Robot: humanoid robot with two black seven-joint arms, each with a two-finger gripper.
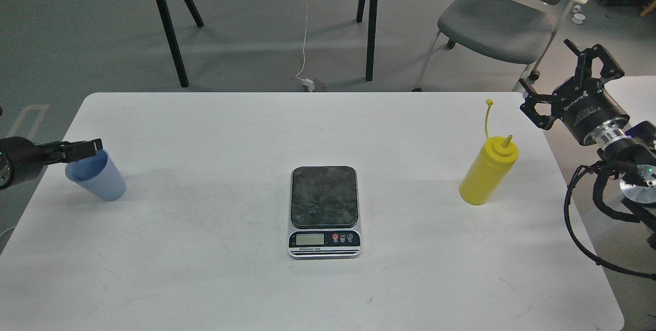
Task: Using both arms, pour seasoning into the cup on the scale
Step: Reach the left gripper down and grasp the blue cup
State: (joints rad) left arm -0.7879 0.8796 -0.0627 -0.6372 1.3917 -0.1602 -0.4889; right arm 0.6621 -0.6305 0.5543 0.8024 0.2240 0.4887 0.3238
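Observation:
The light blue ribbed cup (100, 180) stands on the white table (215, 131) at the far left. My left gripper (84, 149) reaches in from the left edge, its dark fingertip (95, 145) over the cup's far rim; it is seen edge-on, so its two fingers cannot be told apart. The scale (324, 210) lies at the table's middle with nothing on its dark platform. The yellow seasoning bottle (487, 174) stands upright at the right, its cap strap sticking up. My right gripper (557, 76) is open and empty, off the table's right rear corner, behind and to the right of the bottle.
A grey chair (497, 18) stands behind the table's right rear corner. Black legs of another table (371, 18) stand on the floor behind, with a white cable and plug (309, 83). Black cables (584, 218) hang from my right arm beside the table's right edge.

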